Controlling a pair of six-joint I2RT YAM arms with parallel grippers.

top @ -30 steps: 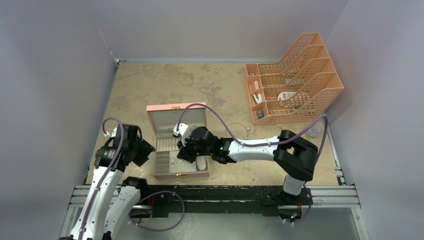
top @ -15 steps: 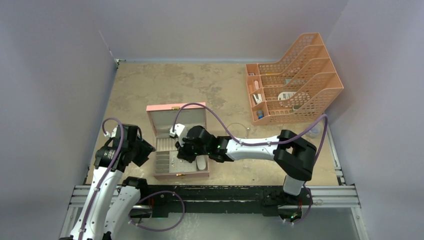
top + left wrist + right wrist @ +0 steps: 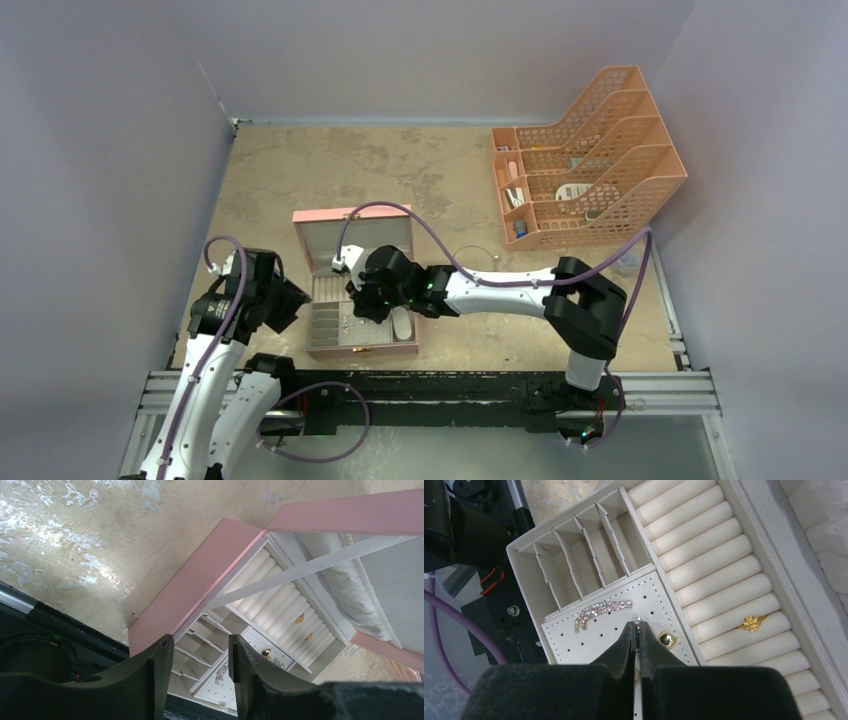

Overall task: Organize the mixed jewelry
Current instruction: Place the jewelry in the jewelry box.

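1. The right jaws are closed on a tiny sparkly piece (image 3: pixel 637 622) over the pink box's (image 3: pixel 360 349) perforated pad (image 3: pixel 589 640), turned slightly since earlier.
2. The left jaws are held open, unmoved, at the box's 9 o'clock.
3. A gold ring (image 3: pixel 751 624) is seated in the ring rolls (image 3: pixel 704 565).

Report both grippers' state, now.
Left gripper: open, holding nothing.
Right gripper: shut on a small sparkly piece.
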